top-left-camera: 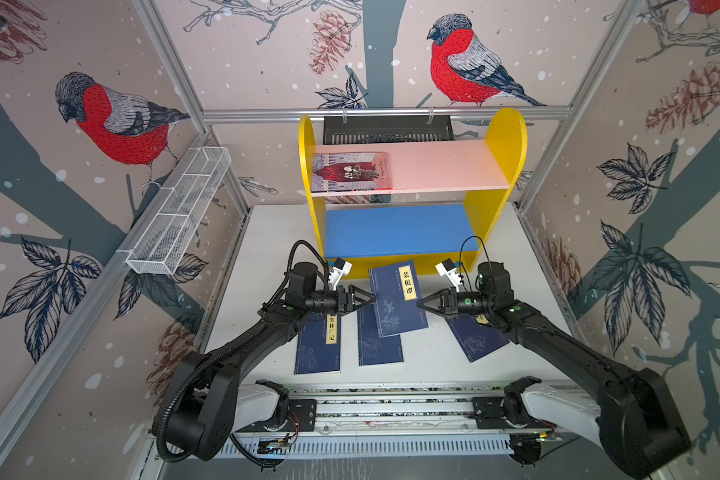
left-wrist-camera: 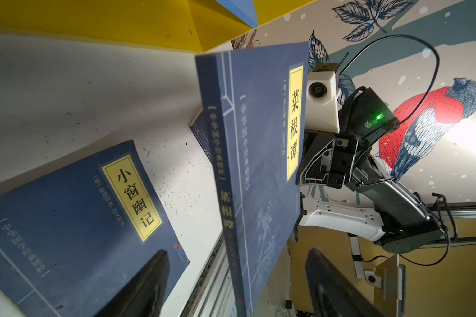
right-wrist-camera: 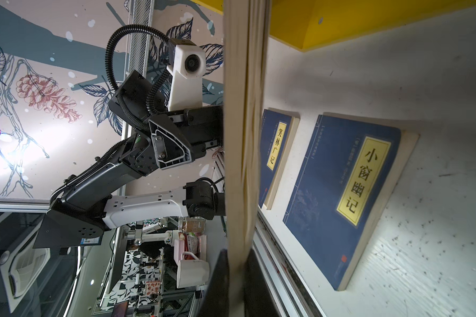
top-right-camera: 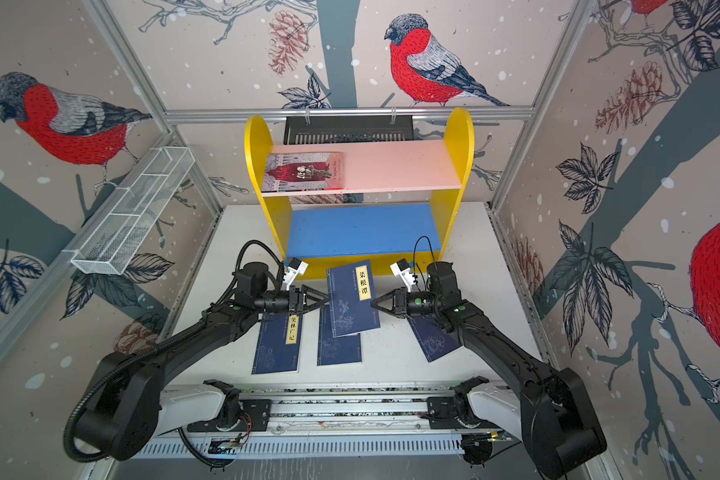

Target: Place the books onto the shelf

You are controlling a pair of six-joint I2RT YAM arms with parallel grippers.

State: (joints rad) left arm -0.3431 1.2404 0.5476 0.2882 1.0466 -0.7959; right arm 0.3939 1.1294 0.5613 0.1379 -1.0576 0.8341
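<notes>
Pinching a blue book (top-left-camera: 395,299) by its page edge with the right gripper (top-left-camera: 419,302), jaws pressed tight on the paper. Held up off the table (top-left-camera: 433,365), cover up and about flat, most likely so the far edge can be grabbed too. Waiting at that spine edge with the left gripper (top-left-camera: 370,297), spread wide, one finger (left-wrist-camera: 146,285) on each face of the book, not squeezing yet. Probably a pass from one arm to the other, or a two-arm carry, since thin, floppy and easy to bend when held by one edge. Just past both grippers: the shelf (top-left-camera: 506,137), with its blue board (top-left-camera: 395,228) bare and low. High above the grippers, on the pink board (top-left-camera: 445,164): the red and grey book (top-left-camera: 352,171), lying flat, done. Down under the grippers, flat on the table: three more blue books (top-left-camera: 316,353), not yet picked up. Best to shut the left gripper gently before letting go on the right, or risk a drop.
</notes>
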